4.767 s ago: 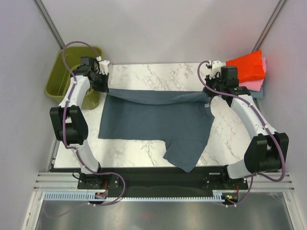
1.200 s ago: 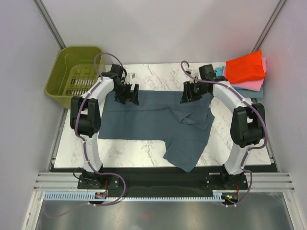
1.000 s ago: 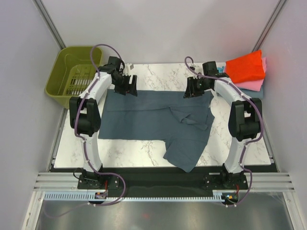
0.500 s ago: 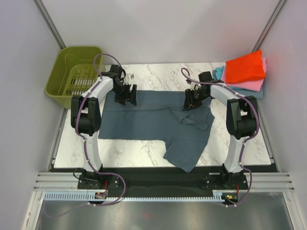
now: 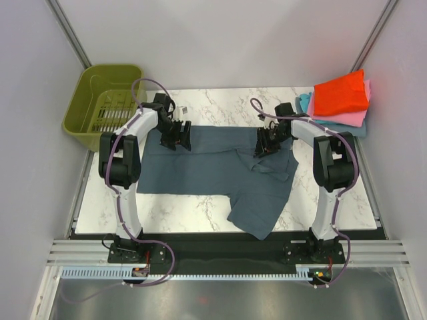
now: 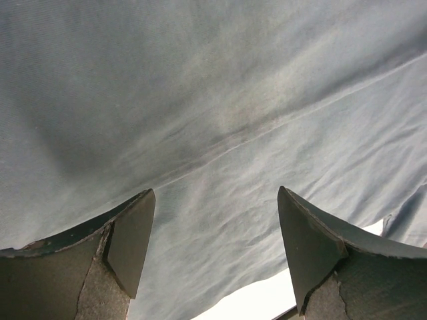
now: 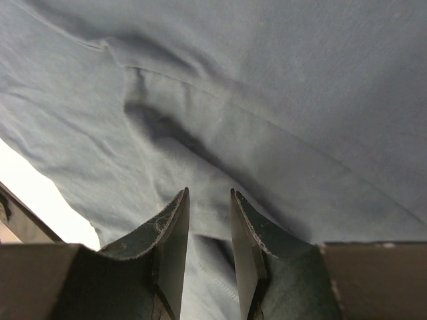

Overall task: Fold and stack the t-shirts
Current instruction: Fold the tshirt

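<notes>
A slate blue-grey t-shirt (image 5: 200, 167) lies spread on the marble table, one part hanging over the near edge. A sleeve (image 5: 263, 163) is folded inward on its right side. My left gripper (image 5: 179, 139) is low over the shirt's far left edge, jaws wide open with only flat cloth (image 6: 220, 120) beneath. My right gripper (image 5: 261, 148) is down at the folded sleeve; its jaws (image 7: 209, 190) stand a narrow gap apart over a creased hem (image 7: 167, 133). Folded t-shirts are stacked at the far right: red-orange (image 5: 340, 93) on pink (image 5: 355, 118) and teal (image 5: 304, 101).
An olive-green plastic basket (image 5: 100, 100) stands off the table's far left corner. Bare marble (image 5: 220, 103) shows behind the shirt and along the left and right sides. Grey walls close in on both sides.
Both grippers, which earlier held the shirt's far edge lifted, now hold nothing. Since then both dropped toward the cloth, the right one moving nearer onto the folded sleeve.
</notes>
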Controlling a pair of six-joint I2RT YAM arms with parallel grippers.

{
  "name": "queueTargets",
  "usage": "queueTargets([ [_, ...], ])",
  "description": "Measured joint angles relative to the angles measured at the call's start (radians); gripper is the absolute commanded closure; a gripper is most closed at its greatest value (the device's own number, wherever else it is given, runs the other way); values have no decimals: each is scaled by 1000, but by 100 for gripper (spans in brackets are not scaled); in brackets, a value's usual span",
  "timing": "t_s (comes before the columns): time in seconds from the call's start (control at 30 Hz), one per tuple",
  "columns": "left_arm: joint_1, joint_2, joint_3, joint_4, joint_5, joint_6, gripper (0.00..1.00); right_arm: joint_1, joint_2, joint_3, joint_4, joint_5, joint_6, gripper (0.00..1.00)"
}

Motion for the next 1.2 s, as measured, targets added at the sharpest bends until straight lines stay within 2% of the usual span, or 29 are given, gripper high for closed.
queueTargets([
  [0.17,0,0,-13,4,18,0,18,2,51,3,9,-11,-10,61],
  [0.47,0,0,-55,3,24,0,19,47,39,-13,26,-7,-18,62],
  [0.7,0,0,-61,6,24,-1,19,209,-57,-127,22,0,-17,61],
  [0.87,0,0,-82,6,24,-1,19,306,-112,-144,-5,-10,-17,61],
  [1.07,0,0,-79,5,23,-20,20,286,-128,-144,-16,-4,-17,64],
  [1.2,0,26,-10,-8,23,-26,20,238,-137,-136,-20,-1,-5,64],
])
